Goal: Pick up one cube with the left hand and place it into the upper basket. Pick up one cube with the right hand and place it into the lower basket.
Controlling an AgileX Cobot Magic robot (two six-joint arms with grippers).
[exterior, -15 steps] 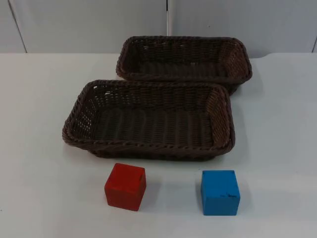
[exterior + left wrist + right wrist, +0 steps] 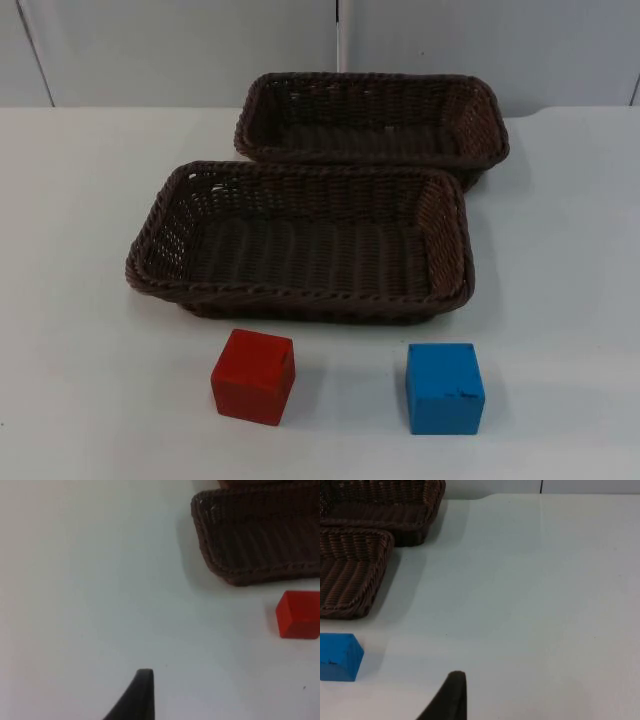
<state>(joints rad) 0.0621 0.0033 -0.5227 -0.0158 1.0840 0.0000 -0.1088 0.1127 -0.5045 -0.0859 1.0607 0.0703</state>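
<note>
Top view unchanged: red cube and blue cube stay put; pincer states untellable.

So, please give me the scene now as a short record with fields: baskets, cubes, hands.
upper basket: dark brown woven rectangular basket, far side, nothing inside
lower basket: same kind, nearer, nothing inside
red wooden cube: on white table, before lower basket
blue wooden cube: on table, to the red one's right
left hand, right hand: waiting off to the sides, holding nothing
</note>
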